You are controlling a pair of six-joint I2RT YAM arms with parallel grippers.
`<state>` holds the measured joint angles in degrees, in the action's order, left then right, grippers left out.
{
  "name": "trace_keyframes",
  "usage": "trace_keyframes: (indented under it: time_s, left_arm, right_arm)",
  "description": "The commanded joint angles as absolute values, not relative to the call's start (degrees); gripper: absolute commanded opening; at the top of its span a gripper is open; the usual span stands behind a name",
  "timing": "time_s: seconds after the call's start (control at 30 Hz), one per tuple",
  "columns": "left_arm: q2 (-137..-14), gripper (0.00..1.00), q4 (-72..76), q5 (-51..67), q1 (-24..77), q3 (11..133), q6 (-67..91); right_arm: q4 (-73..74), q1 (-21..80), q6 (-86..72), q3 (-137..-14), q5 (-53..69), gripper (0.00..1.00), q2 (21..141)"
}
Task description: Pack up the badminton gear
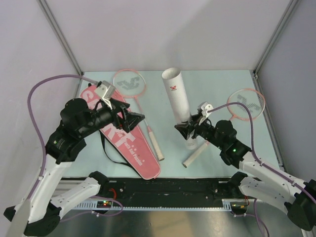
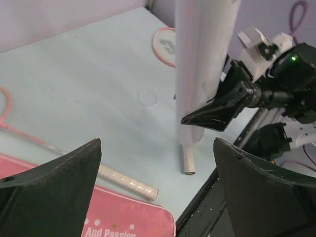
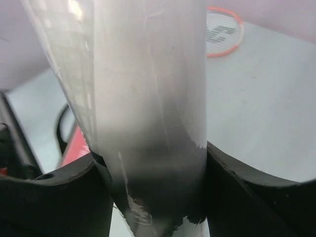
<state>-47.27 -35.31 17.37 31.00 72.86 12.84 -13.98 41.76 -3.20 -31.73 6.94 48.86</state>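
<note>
Pale blue worktop, grey walls around. Pink SPORT bag, left racket and right racket lie flat. The right fingers pinch the standing white tube; the left fingers are spread, empty.

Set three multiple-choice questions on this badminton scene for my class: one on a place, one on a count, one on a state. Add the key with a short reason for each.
1. Where does the pink bag lie?
A. Flat on the left side of the table
B. In the far right corner
C. Hung on the back wall

2. How many rackets are in view?
A. One
B. Two
C. Four

3. What is the right gripper doing?
A. Hanging open and empty
B. Gripping the white tube
C. Gripping a racket handle

Key:
1 A: the top view shows the bag lying flat at the left.
2 B: one pink-rimmed head shows left of the tube and one to its right.
3 B: the right wrist view shows both fingers pressed against the tube's sides.
</note>
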Motion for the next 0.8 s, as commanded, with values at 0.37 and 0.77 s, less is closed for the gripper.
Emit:
trace_keyframes:
  time_s: [0.37, 0.77]
  left_arm:
    - [-53.7, 1.0, 1.4, 38.6, 31.9, 60.6, 19.0]
    - [-58.8, 0.96, 13.3, 41.6, 35.2, 55.7, 24.2]
  right_arm:
    - [-45.8, 49.5, -28.9, -34.3, 17.8, 0.5, 58.4]
    - [-49.7, 51.7, -28.1, -34.3, 19.8, 0.52, 63.2]
